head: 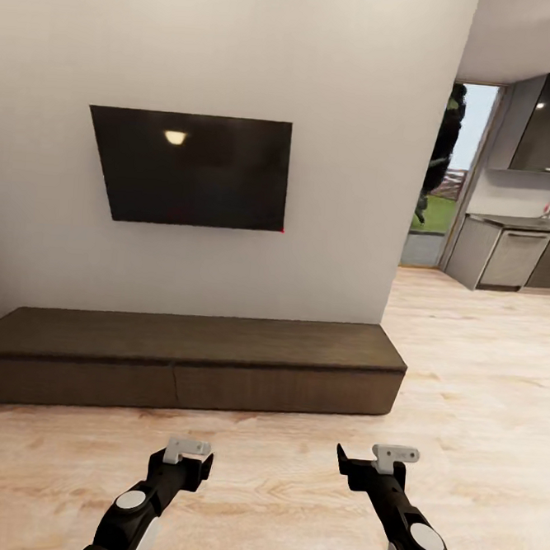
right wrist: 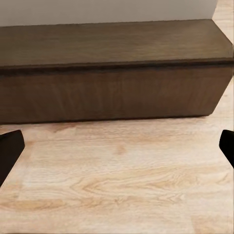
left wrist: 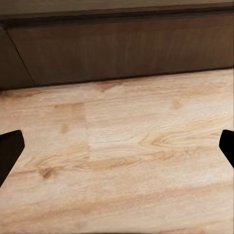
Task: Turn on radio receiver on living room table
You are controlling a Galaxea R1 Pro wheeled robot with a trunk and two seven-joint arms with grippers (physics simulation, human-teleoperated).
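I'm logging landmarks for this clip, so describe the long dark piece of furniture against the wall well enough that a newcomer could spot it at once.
Start at the big grey wall with the black wall-mounted TV. Directly beneath the TV, on the light wood floor, runs a long, low dark wooden bench, ahead of both grippers. Unlike the grey kitchen cabinets beyond the wall's right edge, it is dark brown, floor-level and wider than the TV.

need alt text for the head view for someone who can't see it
A long dark wooden bench sits on a light wood floor against a wall bearing a dark screen. The robot's left gripper and right gripper hang open and empty in the foreground. A kitchen area opens at the right.
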